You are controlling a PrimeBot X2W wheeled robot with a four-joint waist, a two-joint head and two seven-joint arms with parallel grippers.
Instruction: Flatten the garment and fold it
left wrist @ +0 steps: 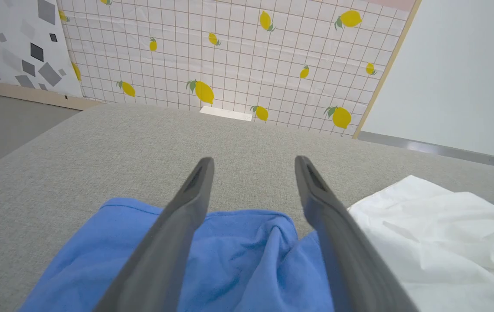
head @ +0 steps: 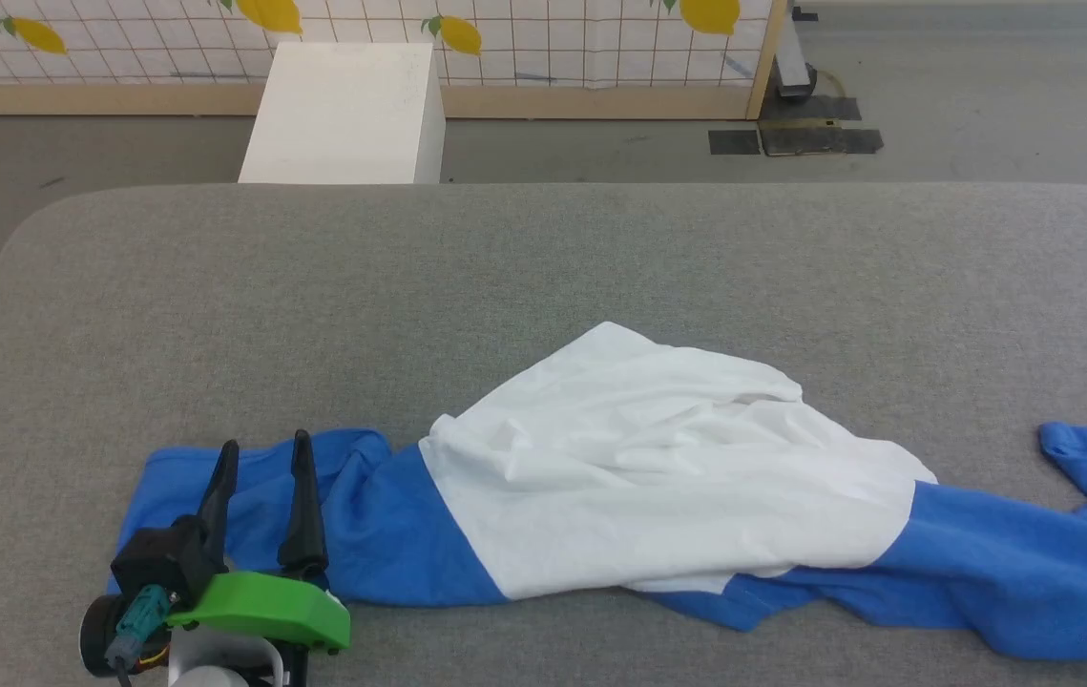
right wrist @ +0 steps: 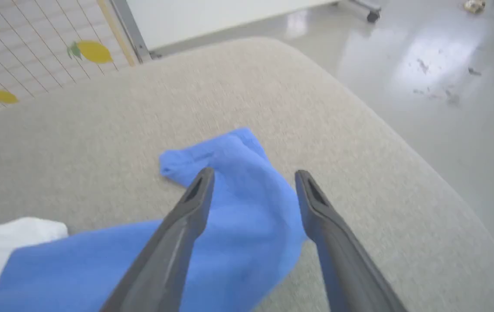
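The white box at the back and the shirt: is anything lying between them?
No. In the head view, the grey padded table is bare between the white box and the garment.

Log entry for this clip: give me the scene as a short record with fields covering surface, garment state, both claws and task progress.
surface: grey padded table
cloth: garment crumpled near the front edge, white body bunched in the middle, blue sleeves trailing to both sides
left: left claw open, over the left blue sleeve; contact unclear
right: right claw open, over the right blue sleeve end; view blurred
background: white box beyond the table
progress: not flattened, not folded
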